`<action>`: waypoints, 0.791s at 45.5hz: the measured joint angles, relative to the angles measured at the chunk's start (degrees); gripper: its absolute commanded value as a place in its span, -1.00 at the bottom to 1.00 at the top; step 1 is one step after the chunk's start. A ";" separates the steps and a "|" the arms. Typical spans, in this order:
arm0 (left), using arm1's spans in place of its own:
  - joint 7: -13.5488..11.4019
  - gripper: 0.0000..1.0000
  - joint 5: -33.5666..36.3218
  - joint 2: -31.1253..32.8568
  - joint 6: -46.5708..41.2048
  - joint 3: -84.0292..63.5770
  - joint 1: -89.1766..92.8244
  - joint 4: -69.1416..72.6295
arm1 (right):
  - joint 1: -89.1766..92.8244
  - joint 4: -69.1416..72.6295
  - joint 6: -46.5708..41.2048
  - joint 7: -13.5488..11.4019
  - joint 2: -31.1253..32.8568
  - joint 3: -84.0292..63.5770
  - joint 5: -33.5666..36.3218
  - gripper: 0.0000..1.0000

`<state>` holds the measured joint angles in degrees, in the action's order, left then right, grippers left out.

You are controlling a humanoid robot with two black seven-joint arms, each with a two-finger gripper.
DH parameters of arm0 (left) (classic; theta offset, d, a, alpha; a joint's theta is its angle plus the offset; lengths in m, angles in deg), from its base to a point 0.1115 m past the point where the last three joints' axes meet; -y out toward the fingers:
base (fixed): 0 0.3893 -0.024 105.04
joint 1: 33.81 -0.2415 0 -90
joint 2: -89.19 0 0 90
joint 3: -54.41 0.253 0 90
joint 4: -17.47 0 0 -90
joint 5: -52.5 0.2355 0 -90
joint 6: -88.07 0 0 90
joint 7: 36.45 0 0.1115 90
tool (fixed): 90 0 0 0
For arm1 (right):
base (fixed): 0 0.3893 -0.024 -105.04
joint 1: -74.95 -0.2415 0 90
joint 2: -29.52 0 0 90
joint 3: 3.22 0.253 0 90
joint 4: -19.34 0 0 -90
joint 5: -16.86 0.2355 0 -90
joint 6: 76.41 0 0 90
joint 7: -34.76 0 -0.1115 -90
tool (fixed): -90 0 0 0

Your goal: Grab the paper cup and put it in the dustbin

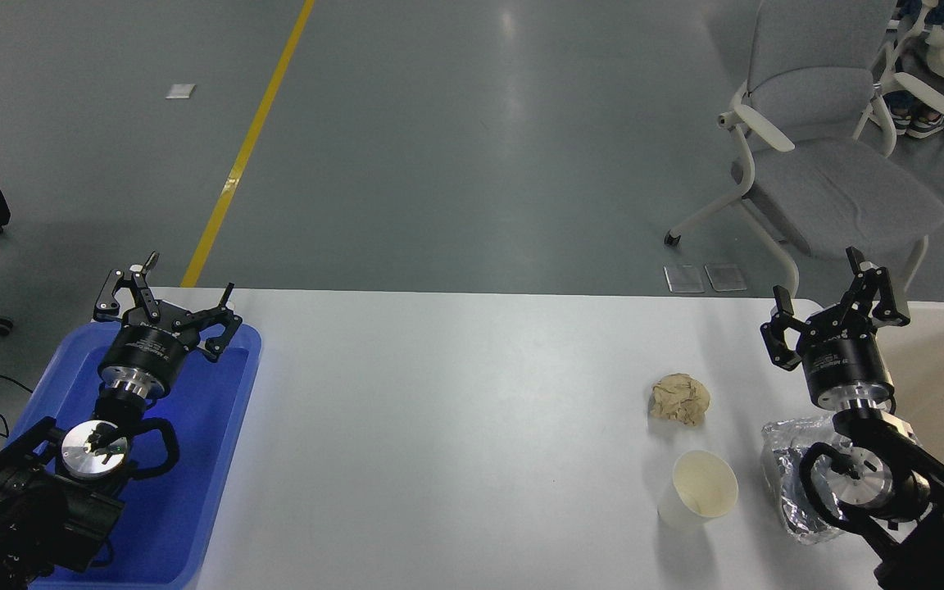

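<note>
Your right tool (837,307) hangs at the right of the frame, fingers spread wide and holding nothing, over the white surface (456,426) near its far right corner. The paper cup (697,489) stands at lower right, mouth tipped toward you, with bare surface open to its left. A crumpled tan paper ball (679,399) sits just above it, a silver foil bag (796,475) close on its right. The dustbin (943,369) fills the right edge. Your left tool (167,299) hangs open over the blue tray (210,459) at lower left.
</note>
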<state>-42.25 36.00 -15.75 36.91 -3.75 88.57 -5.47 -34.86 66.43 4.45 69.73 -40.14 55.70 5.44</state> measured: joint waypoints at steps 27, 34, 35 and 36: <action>0.00 1.00 -0.11 0.08 0.08 -0.44 -0.03 0.00 | 0.19 -0.21 0.08 0.01 0.12 -0.02 0.00 1.00; 0.00 1.00 -0.11 0.08 0.08 -0.46 -0.03 0.00 | 0.19 -0.21 0.16 0.01 0.13 -0.11 0.00 1.00; 0.00 1.00 -0.11 0.09 0.08 -0.46 -0.03 0.00 | 0.19 -0.21 0.19 0.01 0.13 -0.14 -0.01 1.00; 0.00 1.00 -0.11 0.09 0.08 -0.46 -0.03 0.00 | 0.19 -0.21 0.21 0.01 0.13 -0.18 -0.01 1.00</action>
<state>-42.25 35.89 -15.67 36.99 -4.21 88.54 -5.47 -34.67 66.23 4.65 69.74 -40.00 55.53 5.43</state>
